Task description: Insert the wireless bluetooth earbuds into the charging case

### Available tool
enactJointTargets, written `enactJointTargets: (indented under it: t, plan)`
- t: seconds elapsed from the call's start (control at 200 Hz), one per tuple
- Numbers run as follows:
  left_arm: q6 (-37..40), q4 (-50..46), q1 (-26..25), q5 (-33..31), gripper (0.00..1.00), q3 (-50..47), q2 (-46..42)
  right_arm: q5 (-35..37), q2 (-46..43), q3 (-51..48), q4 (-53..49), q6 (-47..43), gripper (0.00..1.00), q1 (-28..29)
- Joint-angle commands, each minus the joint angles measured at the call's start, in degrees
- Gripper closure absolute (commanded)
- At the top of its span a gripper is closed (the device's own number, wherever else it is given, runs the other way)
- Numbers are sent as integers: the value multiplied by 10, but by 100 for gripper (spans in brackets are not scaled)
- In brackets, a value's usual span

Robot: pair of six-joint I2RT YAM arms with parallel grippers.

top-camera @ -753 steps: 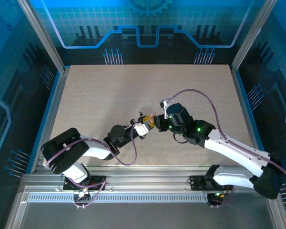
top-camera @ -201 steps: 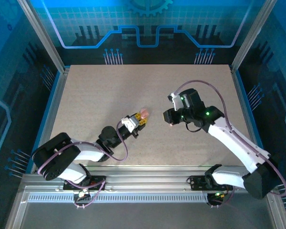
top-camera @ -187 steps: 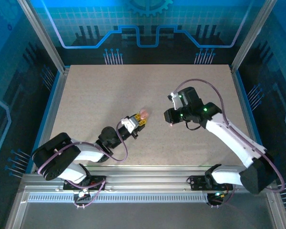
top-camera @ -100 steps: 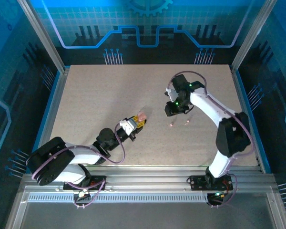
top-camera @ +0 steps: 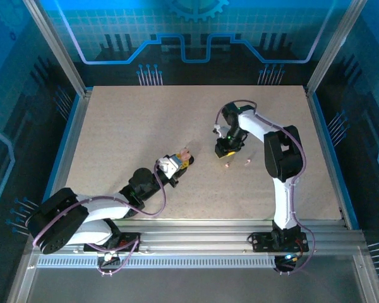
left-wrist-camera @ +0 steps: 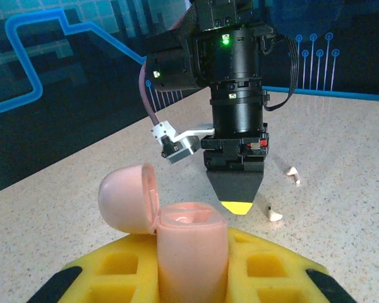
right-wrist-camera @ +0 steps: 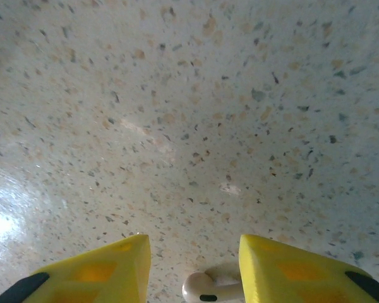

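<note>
My left gripper [left-wrist-camera: 192, 268] is shut on a pale pink charging case [left-wrist-camera: 192, 243], held upright between the yellow pads with its lid [left-wrist-camera: 127, 199] flipped open to the left. From above, that case [top-camera: 187, 153] and the left gripper [top-camera: 179, 164] sit left of centre. My right gripper [top-camera: 225, 152] points straight down at the table just right of them. Its yellow fingers [right-wrist-camera: 95, 271] stand open, with one pale earbud [right-wrist-camera: 208, 287] lying on the table between them, close to the right finger. Two pale earbuds [top-camera: 227, 165] [top-camera: 248, 162] lie on the table; the left wrist view shows them as well [left-wrist-camera: 275, 214] [left-wrist-camera: 293, 173].
The speckled beige table [top-camera: 145, 120] is fenced by metal rails and blue panels. The right arm's black wrist [left-wrist-camera: 237, 95] stands upright directly ahead of the held case, a short gap away.
The right arm has folded in and come down toward the table, its gripper now pointing down over the earbuds with its jaws wider apart. The left gripper keeps its hold on the case.
</note>
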Motion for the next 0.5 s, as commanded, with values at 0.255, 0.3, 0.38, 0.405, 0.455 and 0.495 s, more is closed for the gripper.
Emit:
enactJointTargets:
  t: [0.255,0.3,0.38,0.405,0.455,0.495]
  plan:
    - [11,-39,0,-7,85,20,-23,4,-19,-65,-34,-12,58,-8]
    - [11,-39,1,-6,85,19,-23,4,-25,-76,-34,-11,57,-8]
    - [12,-36,0,-3,85,20,-21,1,-34,-92,-34,-9,57,-8]
    - [12,-35,0,-2,85,20,-21,2,-37,-96,-33,-7,57,-8]
    - [11,-35,0,1,85,20,-22,2,-44,-103,-34,-3,57,-8]
    - [10,-35,0,2,85,20,-22,1,-50,-108,-34,0,57,-8]
